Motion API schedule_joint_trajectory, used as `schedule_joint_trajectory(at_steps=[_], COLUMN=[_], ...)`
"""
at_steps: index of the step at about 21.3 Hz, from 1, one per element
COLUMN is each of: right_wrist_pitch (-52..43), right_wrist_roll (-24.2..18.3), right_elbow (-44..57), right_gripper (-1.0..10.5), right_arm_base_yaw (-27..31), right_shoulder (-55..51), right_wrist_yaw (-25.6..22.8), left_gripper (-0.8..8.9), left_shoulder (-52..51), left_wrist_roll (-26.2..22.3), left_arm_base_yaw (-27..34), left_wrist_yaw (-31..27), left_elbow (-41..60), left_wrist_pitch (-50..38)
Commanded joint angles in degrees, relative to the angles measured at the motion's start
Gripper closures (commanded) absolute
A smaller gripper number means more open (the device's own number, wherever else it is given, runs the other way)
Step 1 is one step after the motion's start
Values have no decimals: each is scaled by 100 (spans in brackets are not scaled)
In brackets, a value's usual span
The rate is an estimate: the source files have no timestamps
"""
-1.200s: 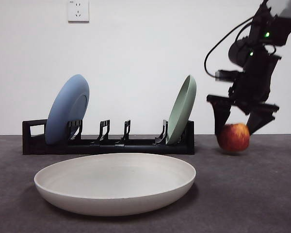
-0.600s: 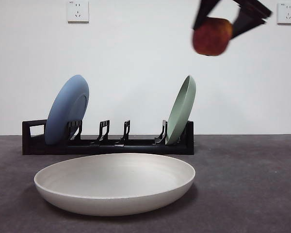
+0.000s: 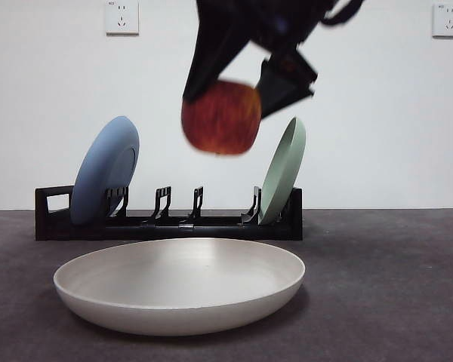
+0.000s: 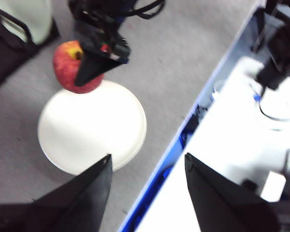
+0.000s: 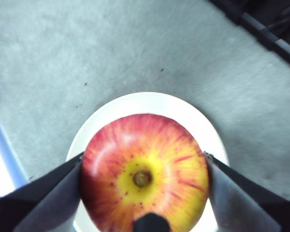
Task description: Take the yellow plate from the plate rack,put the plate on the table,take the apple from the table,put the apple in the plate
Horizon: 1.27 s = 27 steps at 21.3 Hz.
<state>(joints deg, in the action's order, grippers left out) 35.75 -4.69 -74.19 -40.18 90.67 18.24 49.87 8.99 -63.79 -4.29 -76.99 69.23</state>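
Dark grey table (image 3: pixel 392 302) lies bare around the yellow plate (image 3: pixel 179 285); above it, clear of its rim, the right gripper (image 5: pixel 144 166) clamps the apple (image 3: pixel 221 117); the left gripper (image 4: pixel 147 169) hangs apart-jawed.

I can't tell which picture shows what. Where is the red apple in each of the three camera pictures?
Front view: the round red apple with yellow streaks hangs in the air, held by the right gripper, above the wide cream round plate.
Left wrist view: the apple sits just past the plate's far edge, with dark fingers over it.
Right wrist view: the apple fills the centre, stem towards the camera.
Shared landmark: the cream plate.
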Motion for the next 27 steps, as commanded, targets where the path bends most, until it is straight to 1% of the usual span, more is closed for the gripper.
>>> schedule_joint_trajectory(at_steps=[1, 3, 4, 6, 8, 12, 14, 17, 19, 20, 21, 22, 24, 25, 26, 27], right_wrist_pitch=[-597, -1069, -1233, -1436, -1519, -1622, -1598, -1600, -1550, -1488, -1419, -1364, -1322, -1346, -1368, -1390], right_wrist_roll=[297, 369, 369, 376, 442, 472, 481, 476, 520, 520, 520, 527, 621, 640, 669, 669], right_elbow=[461, 868, 1025, 1244, 1338, 1338, 1338, 1340, 1340, 1340, 1340, 1340, 1338, 1338, 1329, 1316], right_gripper=[959, 959, 959, 959, 959, 959, 959, 958, 957, 934, 877, 791, 523, 429, 405, 405], right_arm_base_yaw=[-160, -295, -369, -496, -562, -599, -603, -629, -632, -636, -636, -638, -636, -636, -636, -636], right_shoulder=[35, 35, 37, 74, 203, 680, 833, 883, 883, 883, 883, 883, 883, 883, 881, 881], right_wrist_yaw=[17, -26, -125, -289, -350, -361, -439, -608, -625, -621, -623, -619, -608, -608, -608, -599], left_gripper=[562, 562, 562, 562, 562, 562, 562, 562, 562, 562, 562, 562, 562, 562, 562, 562], left_shoulder=[-11, -11, -11, -9, 11, 42, 50, 50, 57, 72, 76, 79, 79, 79, 79, 79], left_wrist_roll=[-133, -184, -221, -332, -356, -365, -365, -367, -367, -367, -367, -367, -367, -367, -367, -367], left_arm_base_yaw=[11, 11, 11, 11, 11, 11, 11, 11, 11, 11, 11, 11, 11, 11, 11, 11], left_wrist_yaw=[319, 599, 737, 1029, 1226, 1224, 1222, 1222, 1222, 1222, 1222, 1222, 1222, 1222, 1222, 1222], left_elbow=[13, 11, 11, 13, 11, 13, 13, 13, 13, 13, 13, 13, 13, 13, 13, 11], left_wrist_pitch=[149, 199, 199, 199, 201, 363, 402, 400, 400, 400, 400, 400, 400, 402, 402, 402])
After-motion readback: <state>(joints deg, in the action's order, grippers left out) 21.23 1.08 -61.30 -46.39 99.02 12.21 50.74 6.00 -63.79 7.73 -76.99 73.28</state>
